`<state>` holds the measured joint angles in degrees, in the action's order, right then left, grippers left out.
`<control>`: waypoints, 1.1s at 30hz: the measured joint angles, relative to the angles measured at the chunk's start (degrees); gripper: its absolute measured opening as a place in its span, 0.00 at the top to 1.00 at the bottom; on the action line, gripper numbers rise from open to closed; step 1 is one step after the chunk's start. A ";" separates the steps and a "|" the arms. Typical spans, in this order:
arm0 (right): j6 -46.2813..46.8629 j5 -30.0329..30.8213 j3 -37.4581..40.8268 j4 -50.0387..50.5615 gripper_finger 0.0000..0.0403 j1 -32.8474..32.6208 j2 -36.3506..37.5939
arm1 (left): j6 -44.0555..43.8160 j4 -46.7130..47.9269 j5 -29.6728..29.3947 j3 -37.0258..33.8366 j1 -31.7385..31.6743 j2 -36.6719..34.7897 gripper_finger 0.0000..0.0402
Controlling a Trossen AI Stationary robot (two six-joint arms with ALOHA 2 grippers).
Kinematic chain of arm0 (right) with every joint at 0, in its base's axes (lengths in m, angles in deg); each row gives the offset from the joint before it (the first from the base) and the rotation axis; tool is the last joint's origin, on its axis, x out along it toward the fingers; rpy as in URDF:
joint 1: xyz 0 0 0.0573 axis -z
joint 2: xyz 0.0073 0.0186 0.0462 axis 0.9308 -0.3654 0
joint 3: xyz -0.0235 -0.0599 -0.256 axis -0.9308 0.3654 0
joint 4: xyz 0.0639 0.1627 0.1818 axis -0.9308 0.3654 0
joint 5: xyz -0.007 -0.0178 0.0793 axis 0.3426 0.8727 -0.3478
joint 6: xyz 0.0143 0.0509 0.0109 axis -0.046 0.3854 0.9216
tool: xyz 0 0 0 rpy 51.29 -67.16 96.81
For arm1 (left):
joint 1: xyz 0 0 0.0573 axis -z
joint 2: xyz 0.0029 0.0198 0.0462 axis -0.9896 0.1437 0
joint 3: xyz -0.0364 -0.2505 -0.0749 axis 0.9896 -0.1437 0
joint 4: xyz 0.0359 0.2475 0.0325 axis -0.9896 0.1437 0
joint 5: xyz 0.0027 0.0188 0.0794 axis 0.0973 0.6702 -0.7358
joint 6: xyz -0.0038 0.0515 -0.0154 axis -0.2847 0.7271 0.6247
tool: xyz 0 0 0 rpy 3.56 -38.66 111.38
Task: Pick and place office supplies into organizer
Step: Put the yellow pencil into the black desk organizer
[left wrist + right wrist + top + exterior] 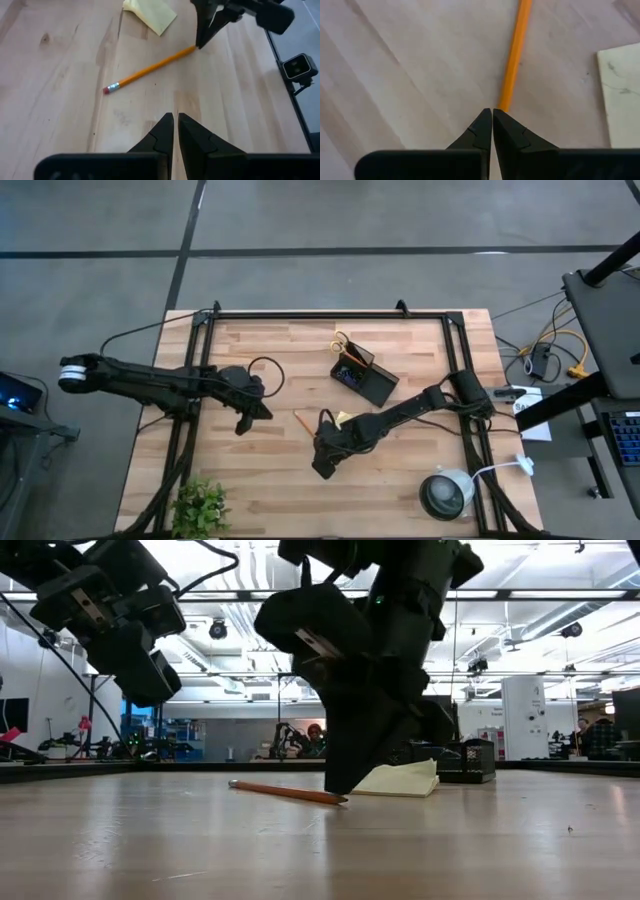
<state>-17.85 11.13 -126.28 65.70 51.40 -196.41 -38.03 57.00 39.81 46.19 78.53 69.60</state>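
An orange pencil (302, 421) lies flat on the wooden table, its eraser end toward the left arm. My right gripper (492, 111) is shut, and its tips come down at the pencil's other end. A yellow sticky-note pad (345, 418) lies flat just beyond the pencil. The black organizer (368, 380) stands farther back, with yellow-handled scissors (342, 343) at its far end. My left gripper (176, 117) is shut on nothing. It hangs above the table to the left of the pencil. My right gripper has its shut fingertips (338, 788) at the pencil's end away from the eraser (504, 102). The fingers come steeply from above, slanting in from the table's right. The pencil lies flat on the table. I cannot tell whether they pinch that end or only touch it.
A round grey-white lamp (445, 492) stands at the near right corner and a green plant (200, 505) at the near left. A black frame (330, 313) runs along the table's far and side edges. Bare wood lies between the two arms.
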 joint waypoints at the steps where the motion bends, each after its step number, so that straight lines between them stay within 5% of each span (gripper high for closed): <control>1: -0.03 0.52 -0.05 0.07 0.98 -0.06 0.00 | 0.00 0.01 0.01 0.00 -0.01 0.15 0.97; 33: -6.00 3.50 -2.18 7.57 0.98 -1.34 0.67 | 0.21 -1.28 -0.48 0.00 -0.03 0.97 0.97</control>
<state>-23.85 14.62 -128.46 73.27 50.07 -195.74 -37.82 55.71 39.33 46.19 78.49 70.57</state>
